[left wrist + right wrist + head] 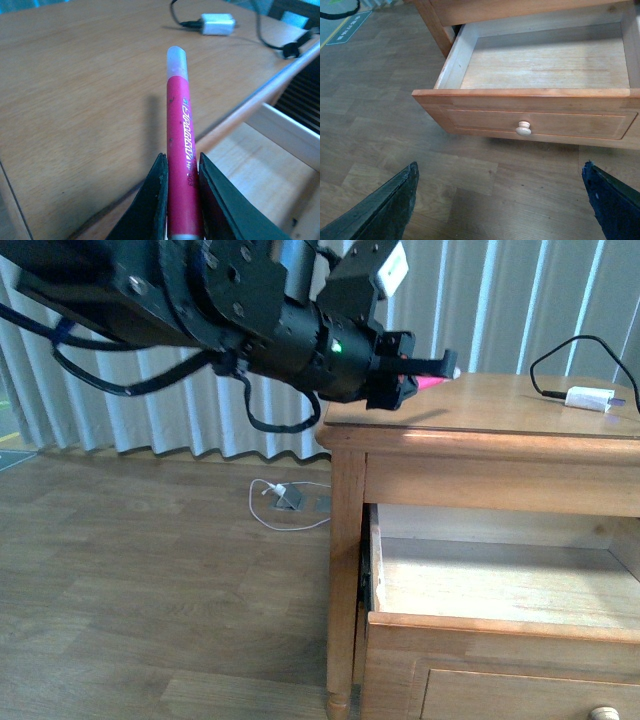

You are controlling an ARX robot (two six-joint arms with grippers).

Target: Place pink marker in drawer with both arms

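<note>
marker between my left jaws, over the tabletop's left end | plug on tabletop, far right | drawer out under tabletop | my right jaws before drawer, over floor

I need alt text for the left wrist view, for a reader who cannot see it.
A pink marker with a pale cap is clamped between the black jaws of the left gripper, above a wooden nightstand top. A white charger plug with a black cable lies at the far side, and the open drawer shows below the top's edge.
</note>
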